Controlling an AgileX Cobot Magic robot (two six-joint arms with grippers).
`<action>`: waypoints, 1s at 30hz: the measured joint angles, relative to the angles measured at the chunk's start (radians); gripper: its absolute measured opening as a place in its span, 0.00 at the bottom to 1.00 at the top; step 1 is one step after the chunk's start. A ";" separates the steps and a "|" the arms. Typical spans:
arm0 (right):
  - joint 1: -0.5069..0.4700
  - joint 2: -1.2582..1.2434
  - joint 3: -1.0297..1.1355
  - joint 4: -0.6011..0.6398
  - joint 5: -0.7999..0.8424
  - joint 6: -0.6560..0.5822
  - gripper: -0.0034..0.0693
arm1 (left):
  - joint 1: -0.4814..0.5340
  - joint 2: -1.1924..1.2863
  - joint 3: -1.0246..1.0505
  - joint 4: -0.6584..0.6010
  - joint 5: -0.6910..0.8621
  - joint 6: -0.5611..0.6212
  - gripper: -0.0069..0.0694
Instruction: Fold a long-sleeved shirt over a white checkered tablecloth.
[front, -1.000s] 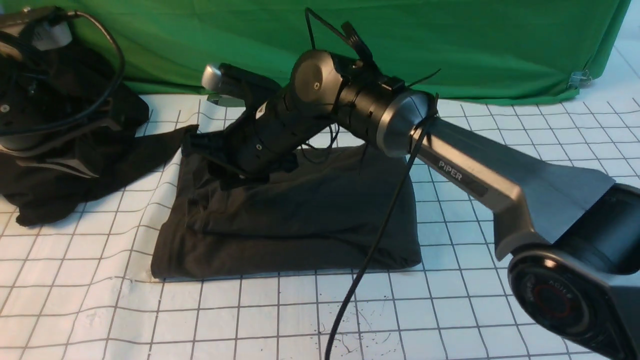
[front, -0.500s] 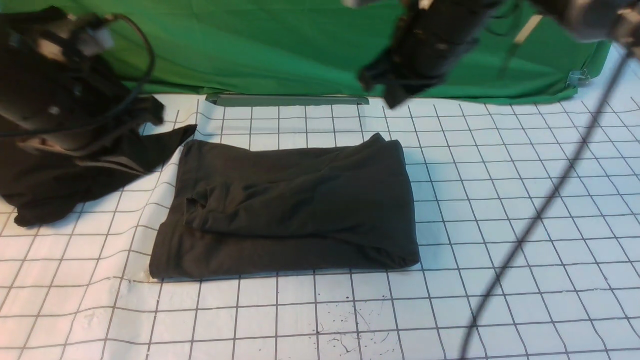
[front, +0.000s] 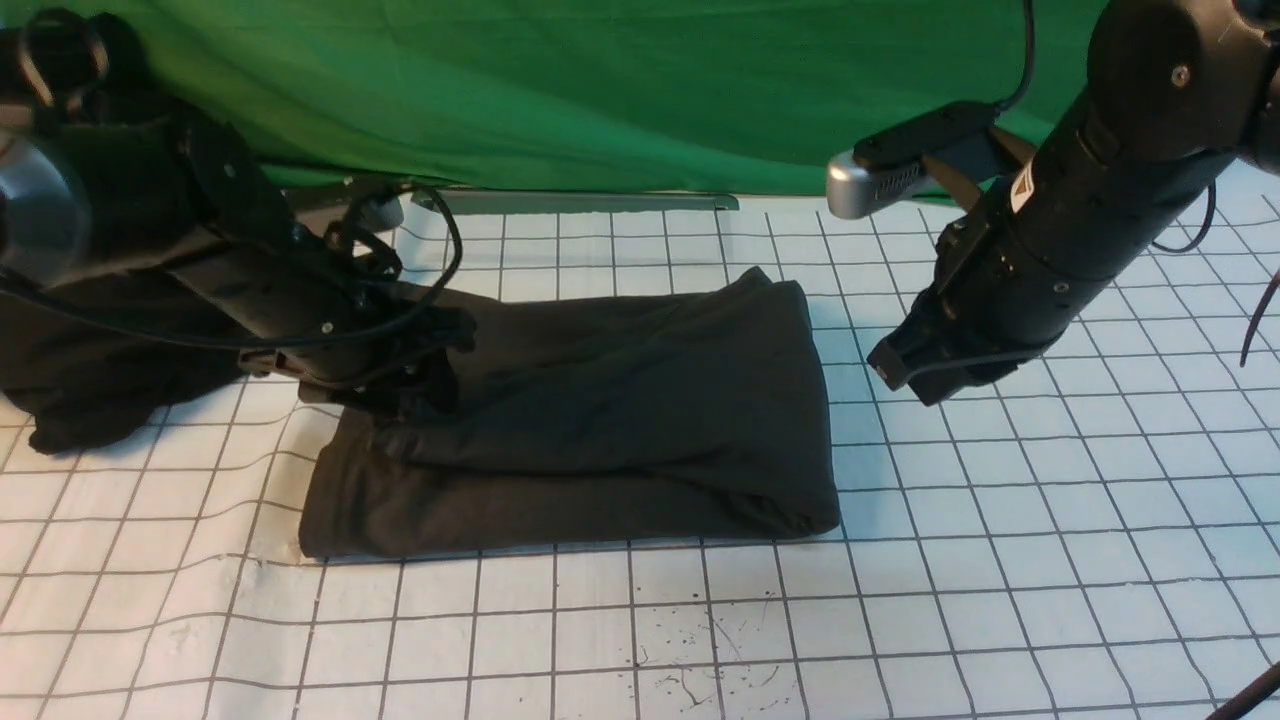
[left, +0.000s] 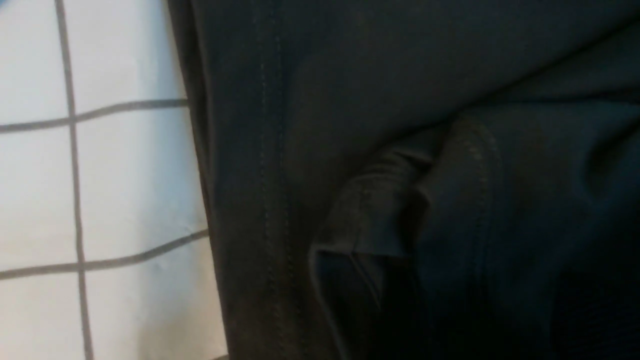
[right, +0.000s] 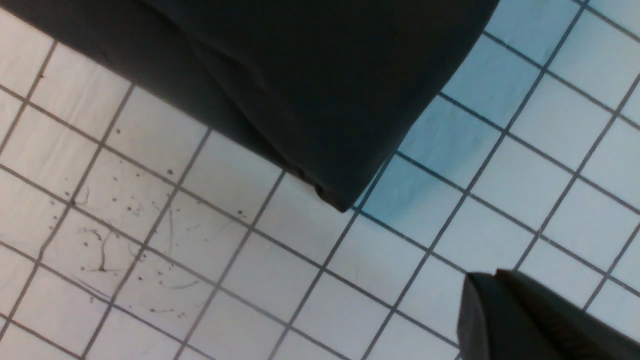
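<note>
Folded dark brownish-grey cotton long-sleeved shirt (front: 620, 420) lies mid-table on white checkered tablecloth (front: 1000, 570). Crumpled black garment heap (front: 70, 380) sits to its left. Plain green fabric backdrop (front: 600, 90) hangs behind everything. Left gripper (front: 425, 385) is at the shirt's left edge. Right gripper (front: 905, 372) is above the tablecloth, right of the shirt and apart from it.

A black garment heap (front: 85, 395) lies crumpled out to the left of the left pincer (front: 425, 365), near it, with no print showing on its folds. Beyond both pincers a plain green cloth (front: 600, 90) hangs as a backdrop across the whole far side, well apart from the right pincer (front: 905, 372). Along its foot lies a flat grey strip (front: 580, 201), farther back than either pincer and, sideways, between the two.
</note>
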 joint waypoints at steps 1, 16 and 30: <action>0.000 0.000 0.002 0.000 -0.005 0.000 0.04 | 0.000 0.011 0.000 0.001 -0.001 0.000 0.66; 0.000 0.000 0.008 0.000 -0.050 0.000 0.04 | 0.000 0.025 -0.001 -0.013 0.082 0.030 0.13; 0.000 0.000 0.008 0.000 -0.053 0.000 0.04 | 0.000 -0.169 -0.001 0.128 0.201 -0.025 0.11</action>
